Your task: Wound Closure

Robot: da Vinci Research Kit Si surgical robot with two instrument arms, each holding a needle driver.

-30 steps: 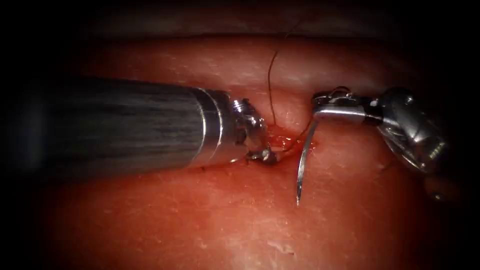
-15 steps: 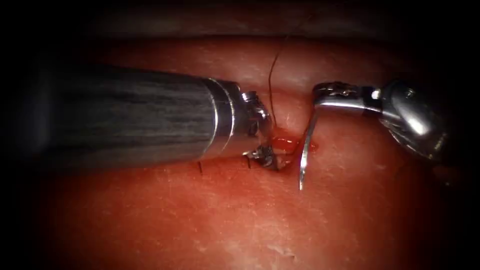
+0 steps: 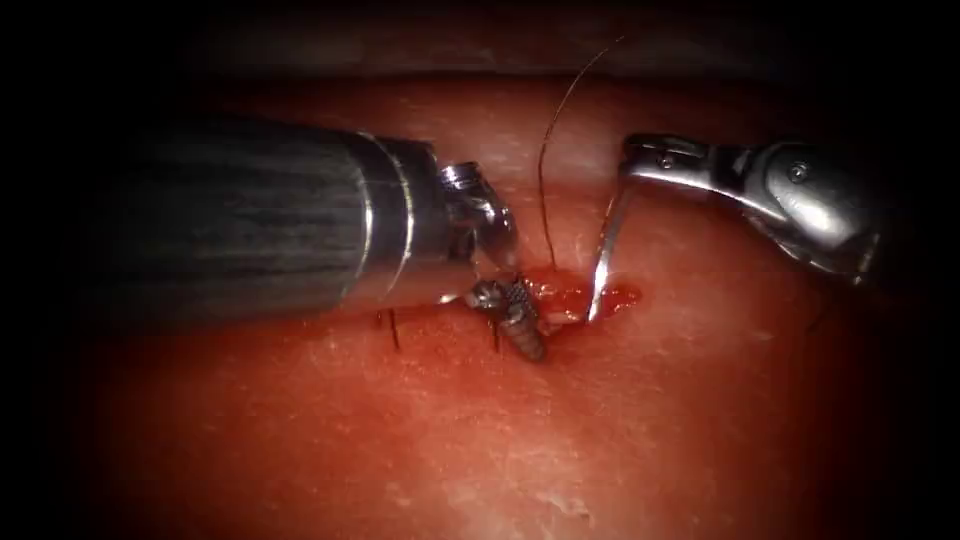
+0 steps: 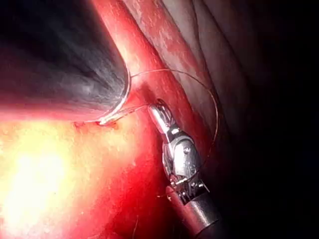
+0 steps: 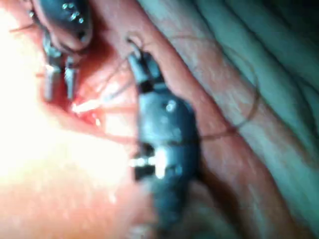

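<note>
My right tool (image 3: 630, 165) comes in from the right, shut on the curved needle (image 3: 605, 250) near its rear end. The needle hangs down from the jaws, and its tip rests in the red fluid (image 3: 620, 296) at the cut (image 3: 565, 300); how deep it sits I cannot tell. My left tool (image 3: 515, 320) stands at the cut's left edge, jaws open and holding nothing, one ridged jaw face showing. Dark thread (image 3: 541, 180) rises from the cut toward the far side. The right wrist view shows the left tool (image 5: 60, 82) with parted jaws beside the bright needle (image 5: 87, 105).
A short dark thread end (image 3: 393, 328) sticks out of the tissue (image 3: 480, 440) under the left shaft (image 3: 250, 230). In the left wrist view the thread (image 4: 214, 109) loops wide around the right tool (image 4: 159, 112). A pale tissue ridge (image 3: 480, 110) runs along the far side.
The right tool rose and turned, bringing the needle tip from the near tissue up to the cut. The left tool drew back to the left and its jaws opened.
</note>
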